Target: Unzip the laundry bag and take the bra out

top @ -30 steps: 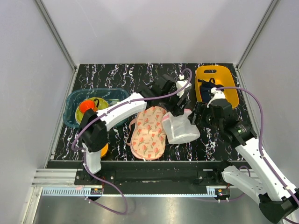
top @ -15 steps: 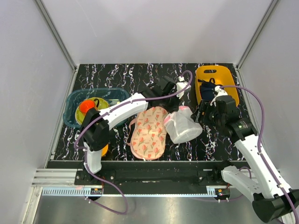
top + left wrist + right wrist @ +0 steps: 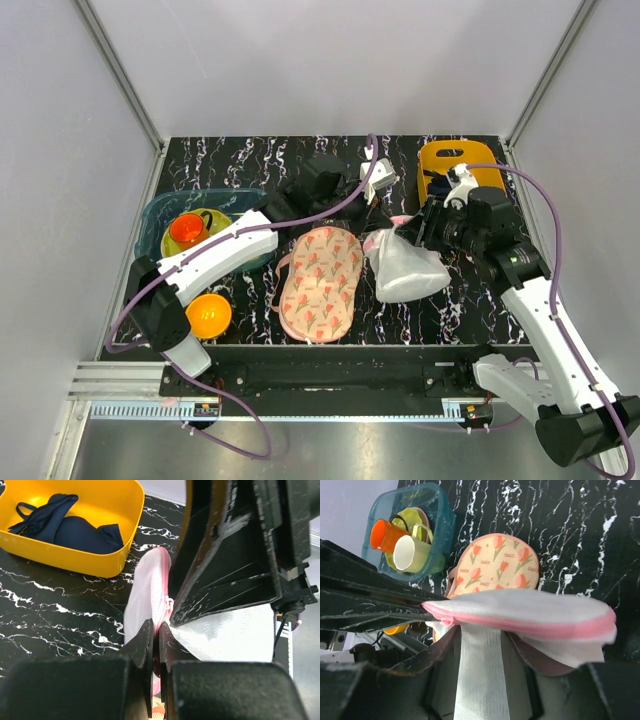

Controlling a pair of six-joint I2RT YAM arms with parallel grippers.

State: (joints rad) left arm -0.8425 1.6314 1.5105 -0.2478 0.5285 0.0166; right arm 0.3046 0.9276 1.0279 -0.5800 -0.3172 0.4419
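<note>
Laundry bag [image 3: 408, 272] hangs above the black marbled table [image 3: 250, 160] with its upper end raised between our two claws. We find the left gripper [image 3: 156, 630] clenched. Its fingers meet on the pink zipper trim [image 3: 520, 622] at the bag's raised end, and the white mesh spreads away just beyond the tips. We find the right gripper [image 3: 481, 636] closing on the same bag from the opposite side. A band of white mesh fills the gap between its fingers [image 3: 442, 652], and the pink trim runs crosswise just past them. The two claws stand close together, tip toward tip. We cannot make out the bra through the mesh, nor tell whether the zipper is open.

Just left of the left gripper, toward the arm bases, a peach floral pad [image 3: 318, 282] lies flat beside the bag. Just beyond the right gripper stands a yellow bin [image 3: 65, 560] holding a dark navy garment [image 3: 75, 530]. Well to the left of both claws, a teal container [image 3: 160, 215] holds an orange cup [image 3: 382, 532] and a cream cup [image 3: 410, 552]. Farthest from the claws, near the left arm's base, sits an orange bowl [image 3: 208, 315].
</note>
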